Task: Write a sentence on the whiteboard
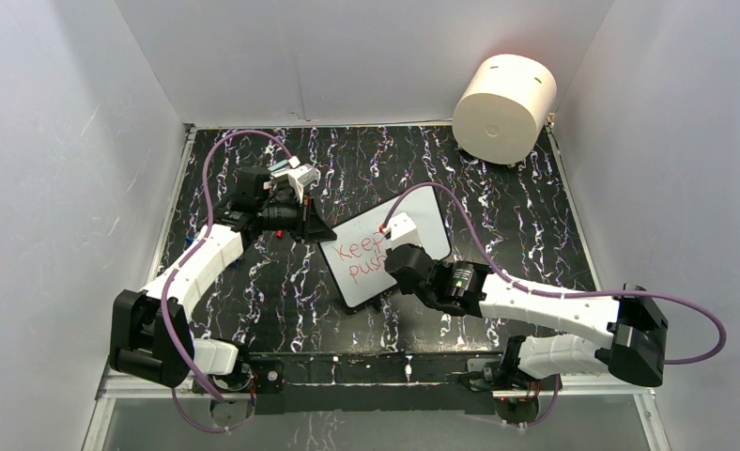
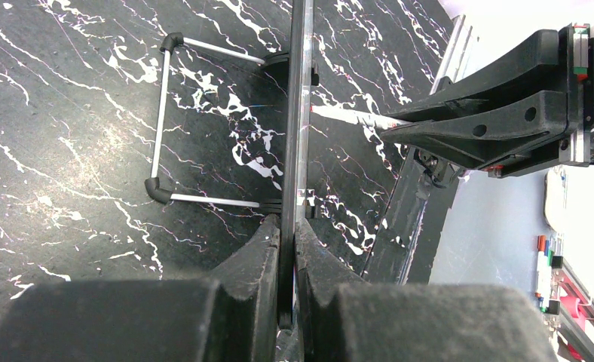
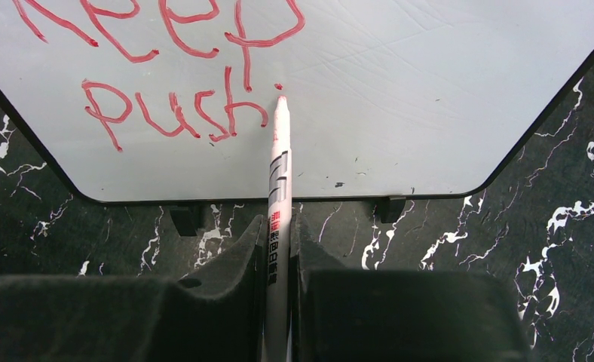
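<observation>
The right gripper [image 3: 279, 226] is pinching a marker [image 3: 280, 173] between closed jaws, its red tip sitting just under a small dot on the whiteboard [image 3: 445, 90]. The left gripper [image 2: 288, 226] is clamping that whiteboard's rim edge-on near the middle of the table [image 1: 535, 188]. The sentence [image 3: 166, 113] is reading "Keep" and "push" at this point, so I judge the writing partly done, with "ing" and any further words left; the marker's barrel print is showing large and plain.
</observation>
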### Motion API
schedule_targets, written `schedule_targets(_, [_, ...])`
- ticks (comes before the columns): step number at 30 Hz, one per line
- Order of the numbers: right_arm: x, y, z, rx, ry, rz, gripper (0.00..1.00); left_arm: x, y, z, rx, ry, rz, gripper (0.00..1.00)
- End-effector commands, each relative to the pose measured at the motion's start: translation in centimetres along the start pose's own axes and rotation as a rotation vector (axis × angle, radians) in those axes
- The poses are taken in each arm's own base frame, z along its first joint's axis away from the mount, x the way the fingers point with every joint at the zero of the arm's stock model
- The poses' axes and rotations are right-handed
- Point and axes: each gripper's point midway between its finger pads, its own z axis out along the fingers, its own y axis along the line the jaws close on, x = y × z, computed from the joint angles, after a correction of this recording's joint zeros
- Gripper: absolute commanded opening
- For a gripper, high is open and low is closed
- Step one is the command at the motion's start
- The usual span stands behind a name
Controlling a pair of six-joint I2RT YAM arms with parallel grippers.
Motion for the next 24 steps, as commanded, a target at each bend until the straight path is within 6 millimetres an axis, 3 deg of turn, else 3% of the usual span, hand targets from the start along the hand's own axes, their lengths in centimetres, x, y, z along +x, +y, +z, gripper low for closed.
schedule_targets(1, [0.0, 0.1, 0.4, 0.002, -0.008, 0.008, 0.0, 2.5, 2.0, 0.4, -0.097, 0.083, -0.05, 0.0])
schedule_targets(24, [2.7, -0.1, 0.2, 0.01, 0.099, 0.01, 0.0, 2.4, 2.0, 0.3, -0.1, 0.079, -0.046, 0.0])
